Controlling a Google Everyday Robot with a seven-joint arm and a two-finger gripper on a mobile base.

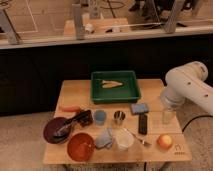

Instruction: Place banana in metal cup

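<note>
The banana (pixel 111 83) lies pale and flat inside the green tray (pixel 116 94) at the back of the wooden table. The metal cup (pixel 119 116) stands upright in front of the tray, near the table's middle, between a light blue cup (pixel 100 117) and a black bar (pixel 143 123). My white arm comes in from the right. My gripper (pixel 167 113) hangs down over the table's right edge, open and holding nothing, well to the right of both the cup and the banana.
An orange carrot-like thing (pixel 70 108), a dark plate (pixel 55 131) and an orange bowl (pixel 81 146) fill the front left. A grey cloth (pixel 104 138), a white cup (pixel 124 140), a spoon (pixel 136 136), a blue sponge (pixel 139 108) and a peach-coloured fruit (pixel 164 141) lie in front.
</note>
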